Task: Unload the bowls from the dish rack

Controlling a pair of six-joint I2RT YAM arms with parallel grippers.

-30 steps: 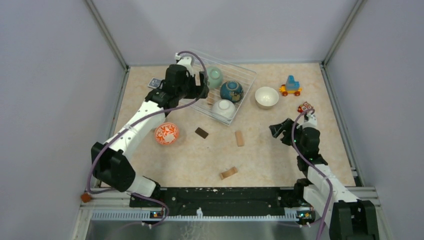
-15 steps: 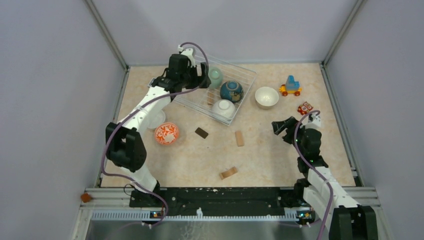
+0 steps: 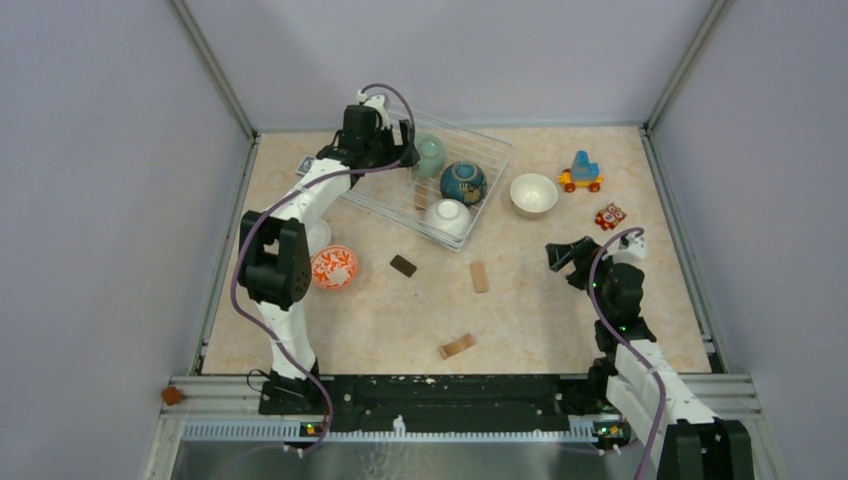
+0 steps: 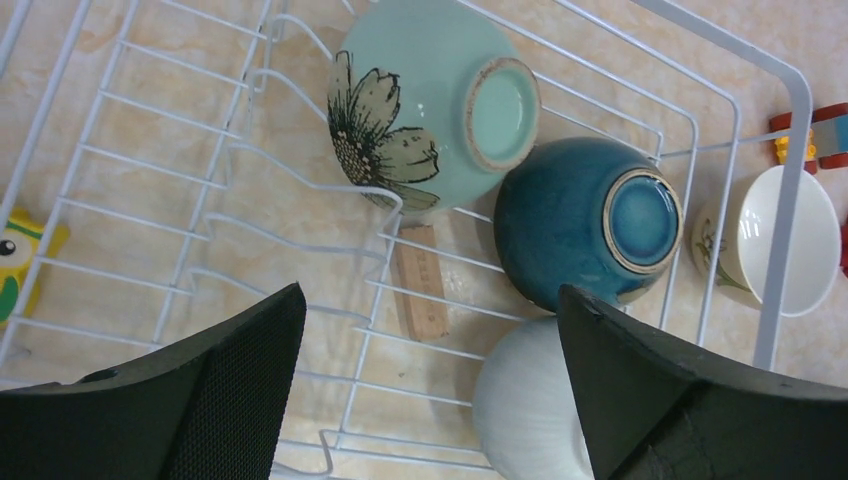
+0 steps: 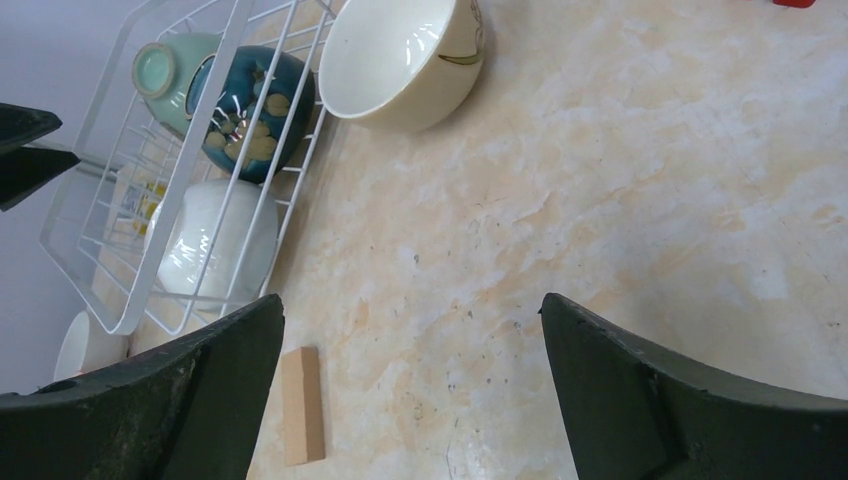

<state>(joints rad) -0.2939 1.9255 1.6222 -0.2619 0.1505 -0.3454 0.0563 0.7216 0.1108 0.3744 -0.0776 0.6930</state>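
Note:
The dish rack stands at the back of the table and holds an upturned mint green bowl, a dark blue bowl and a white bowl. My left gripper hovers open over the rack's left half. In the left wrist view the left gripper is empty, with the white bowl beside its right finger. On the table are a beige bowl, an orange-red patterned bowl and a white bowl half hidden by the left arm. My right gripper is open above bare table.
A wooden block lies under the rack's wires. A brown tile and wooden blocks lie mid-table. A blue-yellow toy and a red toy sit at the right. An owl toy is left of the rack.
The left arm has lowered its gripper and carried it toward the back, farther over the rack. The right arm has barely moved, and its jaws have spread wider.

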